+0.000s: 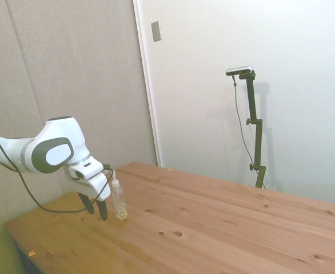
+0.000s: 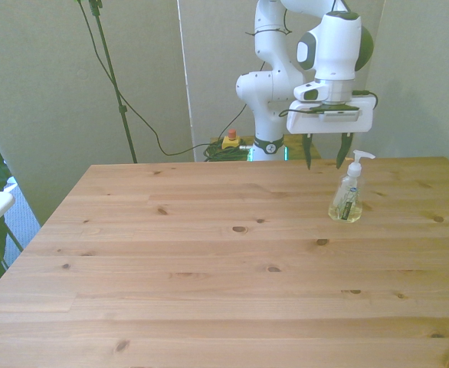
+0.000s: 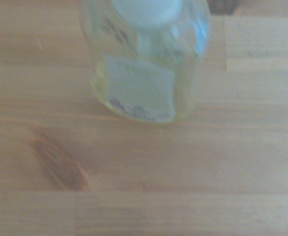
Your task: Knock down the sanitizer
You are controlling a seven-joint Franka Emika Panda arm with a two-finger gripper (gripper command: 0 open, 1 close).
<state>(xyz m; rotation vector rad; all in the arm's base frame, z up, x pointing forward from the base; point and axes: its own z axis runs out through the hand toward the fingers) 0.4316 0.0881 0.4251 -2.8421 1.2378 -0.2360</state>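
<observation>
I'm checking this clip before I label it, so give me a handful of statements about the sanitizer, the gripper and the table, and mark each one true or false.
1. The sanitizer stands upright on the table. True.
2. The gripper is clamped around the bottle. False: its fingers are open and hold nothing, and it sits just behind the bottle.
3. In the front view the bottle is near the table's right side. True.
4. The bottle is full to the neck. False: yellowish liquid shows only near its base.
5. The bottle has a white pump nozzle on top. True.
</observation>
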